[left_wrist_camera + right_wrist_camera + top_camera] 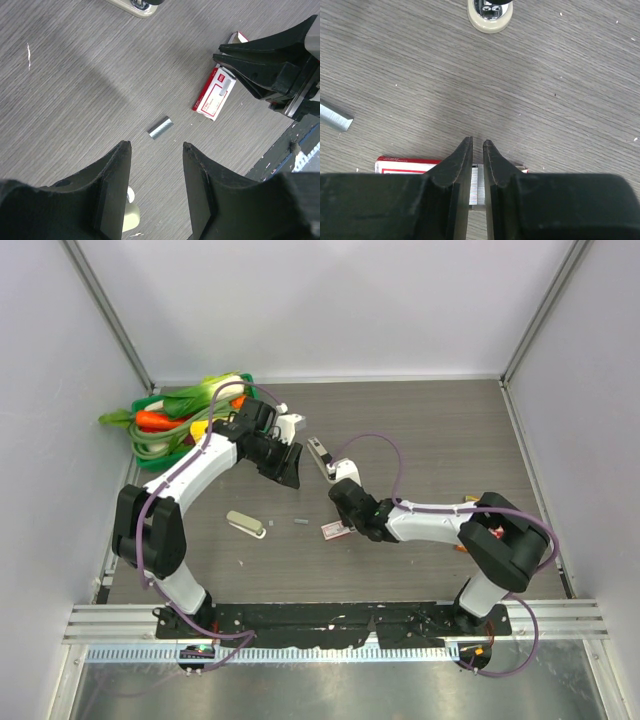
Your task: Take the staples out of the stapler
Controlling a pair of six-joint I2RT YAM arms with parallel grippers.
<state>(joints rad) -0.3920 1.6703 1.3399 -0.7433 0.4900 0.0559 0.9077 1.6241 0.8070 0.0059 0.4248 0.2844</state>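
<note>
Unloading, closing step as judged: staples [160, 127] loose mid-bench, stapler [319, 454] apart toward the far edge; left gripper [156, 146] jaws wide nearby; right gripper [477, 141] jaws narrow over box [212, 97], hold undeterminable; next calls for clean withdrawal.

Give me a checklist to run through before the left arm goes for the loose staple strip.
1. Left gripper open: ok, jaws wide apart.
2. Short grey metal staple strip in view, lying loose on the table: ok.
3. Strip apart from the pink-and-white printed box: ok.
4. Right gripper away from the strip: ok, it is over the box.
5. Right gripper's hold: cannot tell, jaws nearly together.
6. Slim silver-grey metal stapler emptied: cannot tell.
</note>
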